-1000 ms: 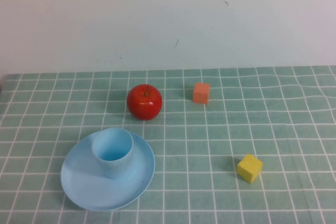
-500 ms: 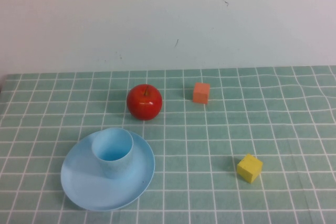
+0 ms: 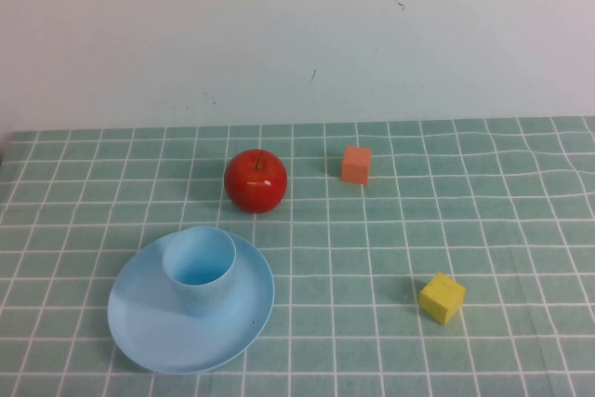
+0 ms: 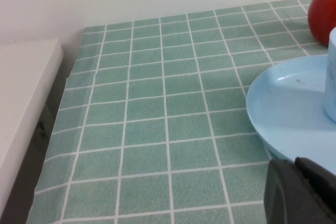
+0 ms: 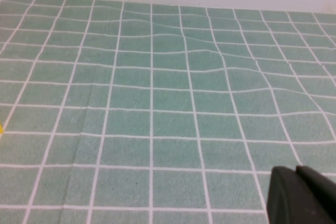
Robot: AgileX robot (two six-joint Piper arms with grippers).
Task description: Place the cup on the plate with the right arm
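The light blue cup stands upright on the light blue plate at the front left of the table. Neither arm shows in the high view. In the left wrist view, my left gripper is shut and empty, just off the plate's near rim, with the cup's side at the picture's edge. In the right wrist view, my right gripper is shut and empty over bare green checked cloth, away from the cup and plate.
A red apple sits behind the plate; it also shows in the left wrist view. An orange cube lies at the back middle, a yellow cube at the front right. A white ledge borders the table's left edge.
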